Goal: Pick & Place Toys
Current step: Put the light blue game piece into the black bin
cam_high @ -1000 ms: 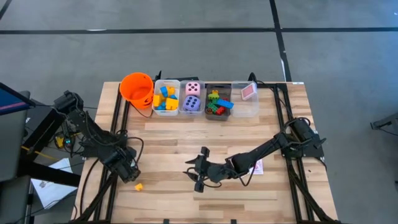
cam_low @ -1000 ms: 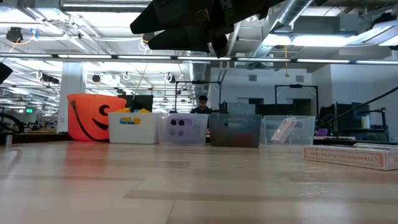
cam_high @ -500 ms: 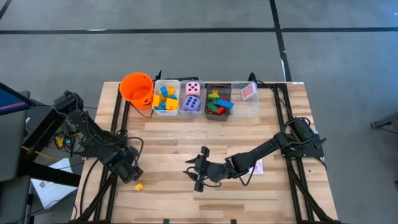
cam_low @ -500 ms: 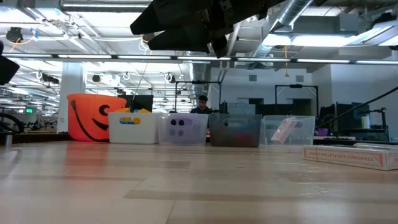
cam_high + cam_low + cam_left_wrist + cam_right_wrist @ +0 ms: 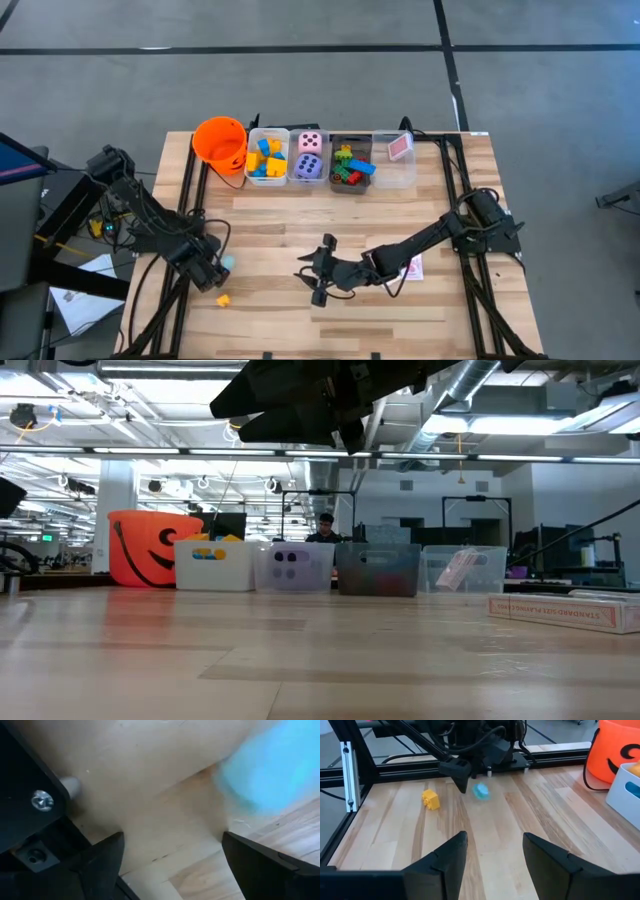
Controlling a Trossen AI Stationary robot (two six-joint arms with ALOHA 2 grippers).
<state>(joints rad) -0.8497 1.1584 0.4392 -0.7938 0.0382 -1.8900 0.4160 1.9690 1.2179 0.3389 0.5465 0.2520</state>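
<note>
- Toys sit mostly sorted along the table's far edge: a white bin [image 5: 265,158] of yellow and blue blocks, a clear bin [image 5: 309,156] with the pink die [image 5: 311,142] and purple die [image 5: 309,166], a grey bin [image 5: 351,164] of mixed blocks, and a clear bin [image 5: 396,160] with a pink-white card [image 5: 399,148] leaning inside. Like goes with like, which reads as a sorting job.
- Beside the white bin stands an orange bucket [image 5: 220,142]; the low view shows a black jack-o'-lantern face on it.
- Two pieces lie loose near the table's left front corner: a yellow block [image 5: 223,299] flat on the wood, and a light blue piece [image 5: 481,791] just beside the left gripper [image 5: 212,272].
- The left gripper's fingers stand spread apart over bare wood with nothing between them. The blue piece is smeared in both wrist views, so it may be tumbling free; I cannot tell if it touches a finger.
- The right gripper [image 5: 318,271] hangs mid-table, pointed toward those loose pieces, its fingers parted and empty; it looks to be waiting.
- A flat card box [image 5: 566,610] lies by the right arm; its printing seems to read "STANDARD SIZE PLAYING…", the rest being too small to make out.
</note>
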